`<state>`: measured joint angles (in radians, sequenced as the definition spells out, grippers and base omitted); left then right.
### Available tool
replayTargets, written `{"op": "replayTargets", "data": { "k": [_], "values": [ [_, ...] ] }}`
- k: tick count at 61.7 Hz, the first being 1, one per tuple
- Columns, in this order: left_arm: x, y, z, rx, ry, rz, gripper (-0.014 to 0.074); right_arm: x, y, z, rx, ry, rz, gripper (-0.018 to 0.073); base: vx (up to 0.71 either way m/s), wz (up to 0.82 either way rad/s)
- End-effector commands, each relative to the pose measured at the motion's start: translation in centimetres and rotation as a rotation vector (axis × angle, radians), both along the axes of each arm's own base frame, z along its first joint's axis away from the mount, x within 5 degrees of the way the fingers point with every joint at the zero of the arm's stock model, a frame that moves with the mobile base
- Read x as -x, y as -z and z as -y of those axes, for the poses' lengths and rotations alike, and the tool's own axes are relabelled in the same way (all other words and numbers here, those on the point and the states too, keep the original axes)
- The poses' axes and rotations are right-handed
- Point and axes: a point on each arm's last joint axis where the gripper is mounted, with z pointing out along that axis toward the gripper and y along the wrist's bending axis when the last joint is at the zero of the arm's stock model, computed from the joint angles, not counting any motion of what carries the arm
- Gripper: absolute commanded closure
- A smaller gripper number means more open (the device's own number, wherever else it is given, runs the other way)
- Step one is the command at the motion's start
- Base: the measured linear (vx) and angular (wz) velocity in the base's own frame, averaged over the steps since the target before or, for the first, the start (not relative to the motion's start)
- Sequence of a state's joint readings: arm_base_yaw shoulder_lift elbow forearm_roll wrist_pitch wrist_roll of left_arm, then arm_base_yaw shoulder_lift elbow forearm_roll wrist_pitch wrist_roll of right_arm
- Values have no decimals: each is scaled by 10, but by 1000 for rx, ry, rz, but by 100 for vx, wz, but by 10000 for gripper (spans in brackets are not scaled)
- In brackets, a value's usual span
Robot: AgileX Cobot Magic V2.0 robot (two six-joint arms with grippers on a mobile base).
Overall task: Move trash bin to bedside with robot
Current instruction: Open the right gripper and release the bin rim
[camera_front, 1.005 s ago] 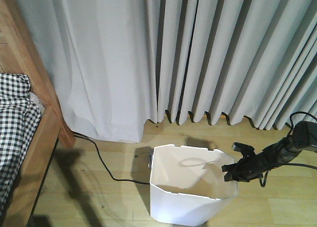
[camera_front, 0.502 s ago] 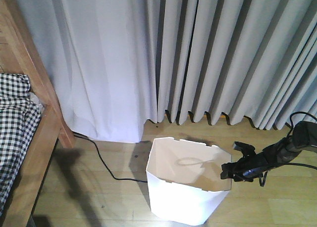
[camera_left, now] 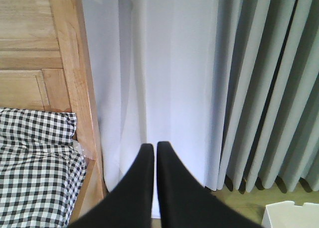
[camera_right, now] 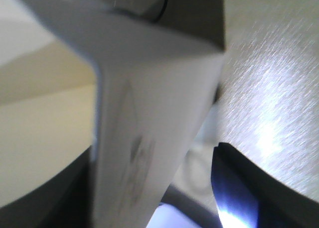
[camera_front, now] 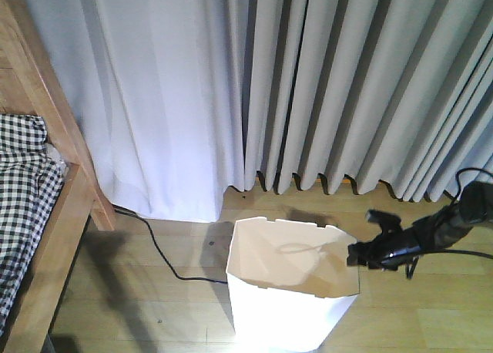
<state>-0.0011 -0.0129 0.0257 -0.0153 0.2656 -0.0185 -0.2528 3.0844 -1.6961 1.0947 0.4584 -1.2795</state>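
The white trash bin (camera_front: 289, 303) stands on the wooden floor in front of the curtains, right of the bed, with a strip of floor between them. Its cream inside shows. My right gripper (camera_front: 357, 256) sits at the bin's right rim. In the right wrist view the bin wall (camera_right: 149, 118) runs between the fingers of the right gripper (camera_right: 154, 153), with a gap to the right fingertip (camera_right: 224, 163). The bed's wooden frame (camera_front: 58, 230) and checked bedding (camera_front: 23, 191) lie at the left. My left gripper (camera_left: 155, 145) is shut and empty, facing the curtain beside the bed post (camera_left: 75, 88).
Grey curtains (camera_front: 323, 83) hang to the floor behind the bin. A black cable (camera_front: 163, 259) runs over the floor from the bed post toward the bin. A corner of the bin (camera_left: 294, 215) shows low right in the left wrist view.
The bin has shifted a little to the left, toward the bed. The right gripper has risen slightly.
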Motion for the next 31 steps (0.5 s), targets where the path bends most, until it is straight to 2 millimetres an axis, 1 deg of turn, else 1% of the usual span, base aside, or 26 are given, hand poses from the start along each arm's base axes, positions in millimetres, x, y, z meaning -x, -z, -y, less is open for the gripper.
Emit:
{"op": "replayTargets", "data": {
  "k": [1, 5, 10, 16, 21, 26, 31],
  "values": [
    [-1, -1, 0, 7, 0, 65, 603, -29, -47, 10, 53, 1, 130, 101, 0, 0],
    [-1, -1, 0, 7, 0, 65, 603, -29, -62, 12, 89, 2, 173, 101, 0, 0],
    [-1, -1, 0, 7, 0, 65, 603, -27, -81, 10, 91, -42, 229, 101, 0, 0],
    [-1, -1, 0, 7, 0, 65, 603, -25, -108, 9, 92, -10, 277, 101, 0, 0],
    [-1, -1, 0, 7, 0, 65, 603, -24, -136, 10, 111, 7, 315, 101, 0, 0],
    [-1, -1, 0, 7, 0, 65, 603, -20, -164, 9, 141, -15, 341, 101, 0, 0],
    [-1, -1, 0, 7, 0, 65, 603, -14, -195, 9, 229, -35, 350, 101, 0, 0]
  ]
}}
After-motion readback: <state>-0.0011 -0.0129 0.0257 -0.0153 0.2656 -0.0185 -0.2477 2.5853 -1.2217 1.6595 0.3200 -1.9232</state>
